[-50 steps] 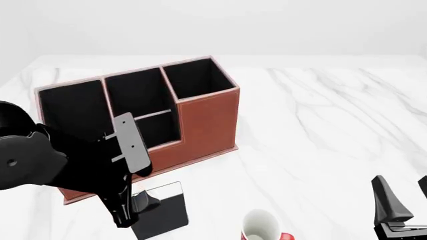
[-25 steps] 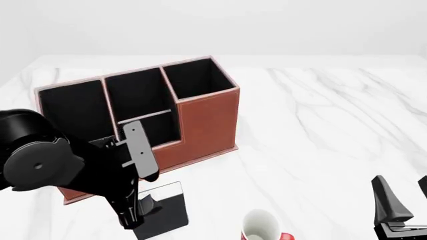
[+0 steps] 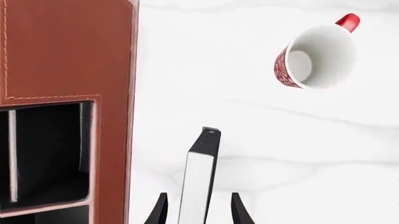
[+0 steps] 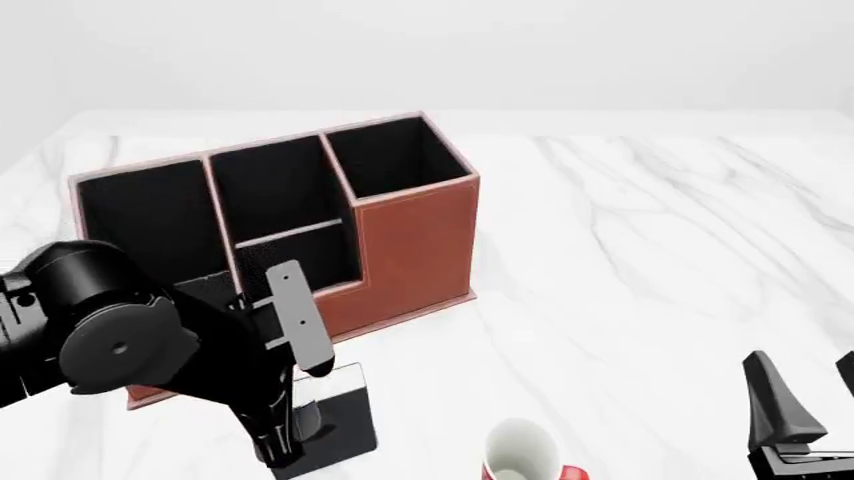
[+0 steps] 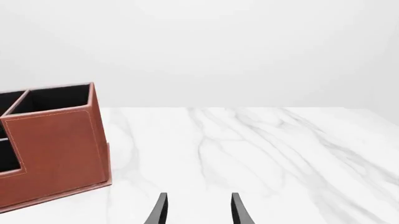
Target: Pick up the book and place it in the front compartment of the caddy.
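At lower left of the front view, the book (image 4: 334, 420) is straddled by the left gripper (image 3: 197, 212), jaws apart; right gripper (image 5: 197, 210) is parted, empty.

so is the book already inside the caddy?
No, in the left wrist view the book stands on edge on the table between the left gripper fingers, beside the caddy, not in it.

left arm (image 4: 147, 350) hiding caddy (image 4: 400, 240) front wall and part of book (image 4: 340, 420), mug (image 4: 523, 455) cut by frame bottom, left fingertips' contact with book unclear
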Tool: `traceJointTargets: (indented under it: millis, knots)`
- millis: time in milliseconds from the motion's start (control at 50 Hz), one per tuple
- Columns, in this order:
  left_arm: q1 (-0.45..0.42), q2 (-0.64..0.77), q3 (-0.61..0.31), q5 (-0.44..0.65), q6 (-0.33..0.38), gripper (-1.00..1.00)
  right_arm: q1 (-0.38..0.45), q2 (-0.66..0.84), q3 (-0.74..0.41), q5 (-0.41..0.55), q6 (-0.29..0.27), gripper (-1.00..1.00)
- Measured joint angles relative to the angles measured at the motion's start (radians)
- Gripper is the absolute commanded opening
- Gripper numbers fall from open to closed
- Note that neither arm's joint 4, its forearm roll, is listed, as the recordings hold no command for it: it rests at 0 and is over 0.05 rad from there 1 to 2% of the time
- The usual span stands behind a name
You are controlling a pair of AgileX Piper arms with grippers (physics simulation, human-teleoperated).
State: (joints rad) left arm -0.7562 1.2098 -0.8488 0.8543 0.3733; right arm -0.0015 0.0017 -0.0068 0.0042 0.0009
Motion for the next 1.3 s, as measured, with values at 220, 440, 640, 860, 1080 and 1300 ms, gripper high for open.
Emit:
traceJointTargets:
  millis: [220,440,640,860,1080,1300]
  knots:
    - [-0.004,0.013,0.030,-0.039,-0.018,1.00,0.000,0.000,0.000,0.000,0.000,1.00]
    - [-0.005,0.022,0.055,-0.065,-0.028,1.00,0.000,0.000,0.000,0.000,0.000,1.00]
    - [0.000,0.031,0.071,-0.083,-0.029,1.00,0.000,0.000,0.000,0.000,0.000,1.00]
    - [0.005,0.045,0.085,-0.103,-0.032,1.00,0.000,0.000,0.000,0.000,0.000,1.00]
    - [0.015,0.056,0.090,-0.114,-0.030,-1.00,0.000,0.000,0.000,0.000,0.000,1.00]
    - [0.018,0.054,0.075,-0.080,0.006,-1.00,0.000,0.000,0.000,0.000,0.000,1.00]
